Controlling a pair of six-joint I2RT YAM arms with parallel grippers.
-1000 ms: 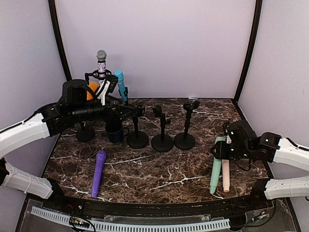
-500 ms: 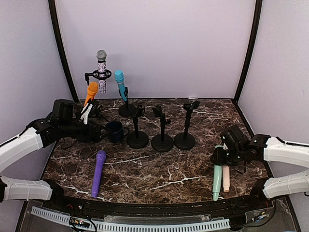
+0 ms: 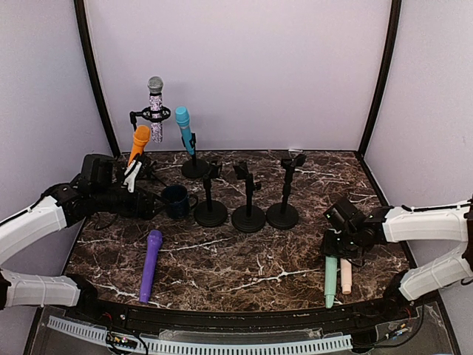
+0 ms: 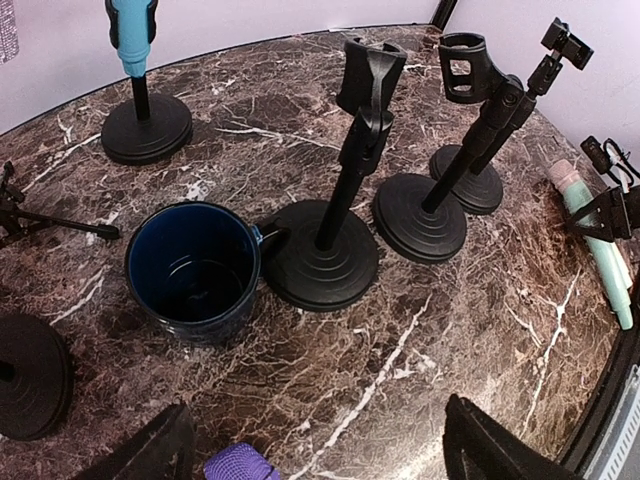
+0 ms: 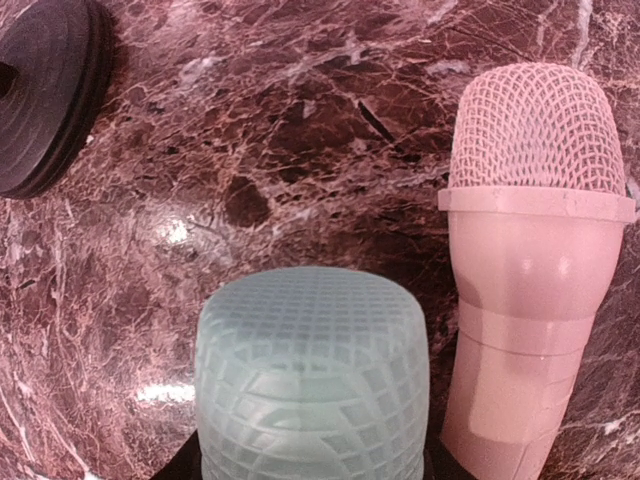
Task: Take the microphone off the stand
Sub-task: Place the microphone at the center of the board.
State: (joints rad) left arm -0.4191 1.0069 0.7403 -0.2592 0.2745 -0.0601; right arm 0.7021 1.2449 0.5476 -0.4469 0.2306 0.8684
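Note:
A glittery silver-headed microphone [image 3: 155,103] stands in a clip stand at the back left, with a blue microphone [image 3: 183,127] and an orange microphone [image 3: 140,142] in stands beside it. My left gripper [image 3: 150,207] is low beside the orange microphone's stand; in the left wrist view [image 4: 315,460] it is open and empty. My right gripper [image 3: 341,238] is shut on a mint microphone [image 5: 312,380], which lies on the table [image 3: 244,259] next to a pink microphone [image 5: 535,250].
Three empty black stands [image 3: 247,203] are in a row mid-table. A dark blue mug [image 4: 192,270] sits left of them. A purple microphone [image 3: 150,265] lies at the front left. The mint [image 3: 329,281] and pink [image 3: 345,275] microphones lie near the front edge.
My left arm came down and back from beside the microphones in the back-left stands to low by the mug. My right gripper slid the mint microphone toward the near edge.

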